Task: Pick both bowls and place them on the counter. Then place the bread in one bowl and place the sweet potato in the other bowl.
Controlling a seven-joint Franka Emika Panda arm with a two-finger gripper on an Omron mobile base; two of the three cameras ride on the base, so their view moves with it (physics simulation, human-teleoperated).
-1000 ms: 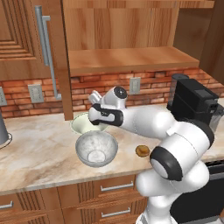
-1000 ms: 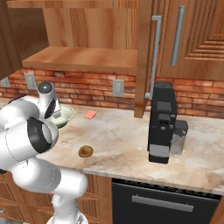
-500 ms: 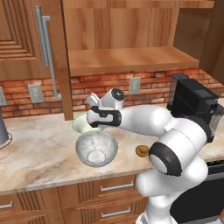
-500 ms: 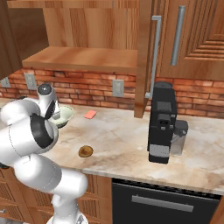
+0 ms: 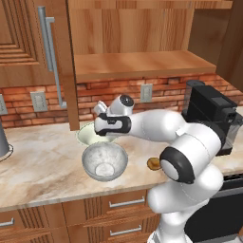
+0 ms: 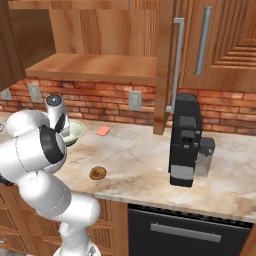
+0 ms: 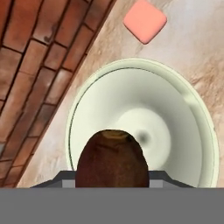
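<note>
a: where's the pincer (image 5: 105,134)?

b: over the cream-white bowl (image 5: 90,135) near the brick wall, clenched on the sweet potato (image 7: 112,158). the hand view looks past the dark brown lump straight into the bowl's pale green inside (image 7: 140,127).

a: and the grey bowl (image 5: 104,161)?

b: on the table (image 5: 42,161) just in front of the cream one, toward the table's front edge, upright, nothing in it.

a: the bread (image 5: 153,163)?

b: lying on the table to the right of the grey bowl, apart from it; the right base view shows it too (image 6: 98,173).

a: anything else nearby?

b: a pink square (image 7: 145,20) on the table just beyond the cream bowl, and a black coffee machine (image 6: 185,140) well off to the right.
</note>
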